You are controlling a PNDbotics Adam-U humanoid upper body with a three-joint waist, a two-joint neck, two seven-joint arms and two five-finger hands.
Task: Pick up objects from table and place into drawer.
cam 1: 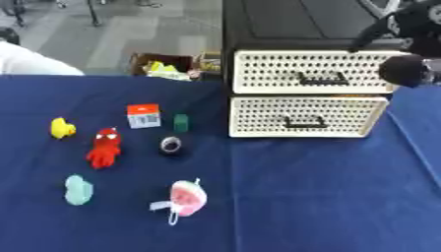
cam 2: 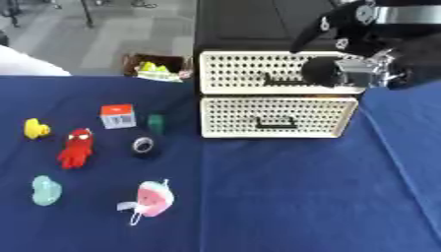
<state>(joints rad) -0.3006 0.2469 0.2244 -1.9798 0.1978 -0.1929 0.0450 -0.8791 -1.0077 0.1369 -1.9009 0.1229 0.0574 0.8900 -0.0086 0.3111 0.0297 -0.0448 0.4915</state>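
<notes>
Toys lie on the blue surface: yellow duck, red octopus, pink pouch. Both white drawers look closed. The right hand is at the upper drawer, fingers bent, holding nothing.

The right hand crowds the upper drawer front. Before the lower drawer, the table lies open to the near edge; small objects clutter only the left side.
</notes>
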